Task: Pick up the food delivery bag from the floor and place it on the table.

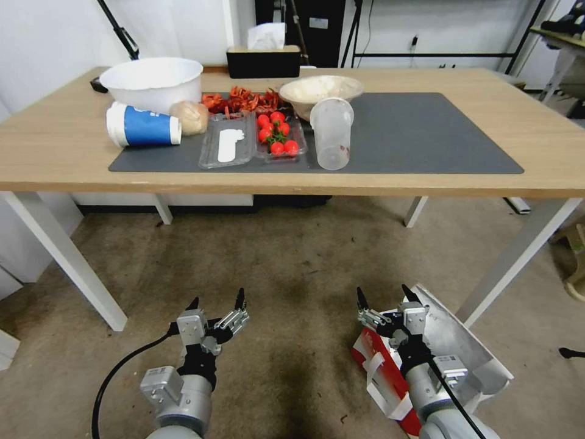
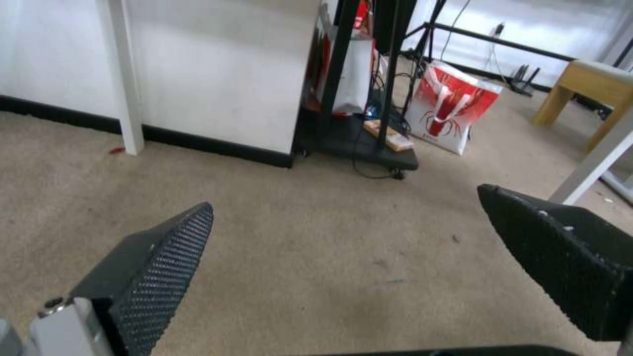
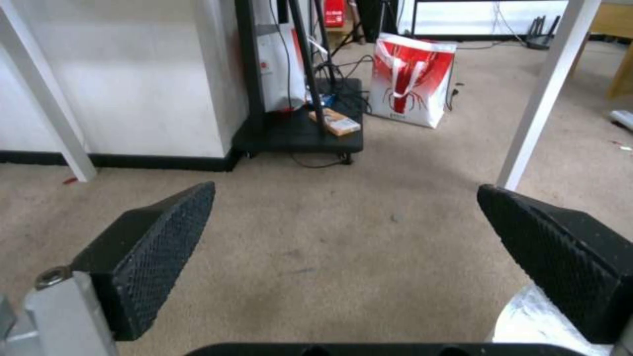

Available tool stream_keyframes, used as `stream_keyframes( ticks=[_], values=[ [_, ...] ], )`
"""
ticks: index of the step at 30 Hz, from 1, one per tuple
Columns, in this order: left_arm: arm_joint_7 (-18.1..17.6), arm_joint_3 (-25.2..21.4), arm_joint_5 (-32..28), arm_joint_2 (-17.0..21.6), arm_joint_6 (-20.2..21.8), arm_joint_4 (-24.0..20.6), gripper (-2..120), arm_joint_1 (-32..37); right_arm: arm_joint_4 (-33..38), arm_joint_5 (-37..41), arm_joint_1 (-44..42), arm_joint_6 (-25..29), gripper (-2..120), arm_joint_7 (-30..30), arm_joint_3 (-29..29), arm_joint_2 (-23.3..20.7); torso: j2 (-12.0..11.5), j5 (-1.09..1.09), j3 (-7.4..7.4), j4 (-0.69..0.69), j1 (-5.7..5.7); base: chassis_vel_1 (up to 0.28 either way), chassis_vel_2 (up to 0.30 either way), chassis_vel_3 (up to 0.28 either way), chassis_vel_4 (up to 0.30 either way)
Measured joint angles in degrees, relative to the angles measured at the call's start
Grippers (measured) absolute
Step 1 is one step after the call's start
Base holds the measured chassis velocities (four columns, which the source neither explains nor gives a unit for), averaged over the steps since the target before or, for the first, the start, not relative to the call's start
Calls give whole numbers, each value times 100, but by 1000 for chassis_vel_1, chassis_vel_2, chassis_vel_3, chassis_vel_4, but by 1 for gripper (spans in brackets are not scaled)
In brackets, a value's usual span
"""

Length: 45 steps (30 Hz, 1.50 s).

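Red-and-white food delivery bag sits on the floor under the right claw — both it and the left claw spread apart, short of the counter.

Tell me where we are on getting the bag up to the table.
Nothing is done yet: the food delivery bag sits open on the floor under the right arm. The right gripper hangs open above it and the left gripper open beside. Grasping, lifting and placing on the table all remain.
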Motion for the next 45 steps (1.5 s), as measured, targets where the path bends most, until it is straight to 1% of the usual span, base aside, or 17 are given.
stream_keyframes(
  ticks=[3, 8, 11, 16, 21, 23, 24, 35, 37, 39, 40, 43, 45],
  values=[
    [14, -2, 17, 1, 1, 5, 100, -1, 1, 0, 1, 0, 100, 0, 2, 1, -101, 0, -71, 0, -29, 0, 0, 0, 0],
    [32, -8, 28, 6, 1, 14, 100, -3, 1, 0, 2, 0, 100, 0, 3, 2, -177, 0, -122, 0, -54, 0, 0, 0, 0],
    [37, -11, 37, 8, 1, 29, 100, -9, -2, 0, 8, 1, 100, 0, 3, 5, -281, 0, -204, 0, -75, 0, 0, 0, 0],
    [43, -12, 43, 4, 3, 45, 100, -11, -19, 3, 23, 2, 100, 0, 6, -2, -399, 0, -287, 0, -110, 0, 0, 0, 0],
    [46, -12, 48, 3, 7, 53, 100, -12, -30, 5, 30, 1, 100, 1, 8, -3, -482, 0, -352, 0, -129, 0, 0, 0, 0],
    [46, -14, 52, 3, 8, 57, 100, -15, -42, 6, 38, 2, 100, 2, 7, -3, -548, 0, -406, 0, -141, 0, 0, 0, 0],
    [46, -14, 52, 3, 8, 57, 100, -15, -42, 6, 38, 2, 100, 2, 7, -3, -548, 0, -406, 0, -141, 0, 0, 0, 0],
    [56, 1, 118, -44, 16, 57, 100, -35, -69, 9, 61, 2, 100, 4, -2, -18, -821, 0, -623, 0, -195, 0, 0, 0, 0],
    [56, 3, 125, -52, 17, 53, 100, -33, -74, 9, 66, 2, 100, 3, -7, -18, -833, 0, -631, 0, -199, 0, 0, 0, 0],
    [56, 4, 141, -61, 18, 48, 100, -20, -84, 7, 69, 2, 100, 3, -16, -13, -909, 0, -687, 0, -221, 0, 0, 0, 0],
    [56, 4, 141, -61, 18, 48, 100, -20, -84, 7, 69, 2, 100, 3, -16, -13, -909, 0, -687, 0, -221, 0, 0, 0, 0],
    [58, -5, 143, -47, 13, 48, 100, -8, -84, 6, 52, 3, 100, 2, -13, -15, -1001, 0, -775, 0, -225, 0, 0, 0, 0],
    [59, -7, 143, -47, 12, 48, 100, -8, -82, 6, 50, 3, 100, 2, -9, -17, -1028, 0, -800, 0, -227, 0, 0, 0, 0]
  ],
)
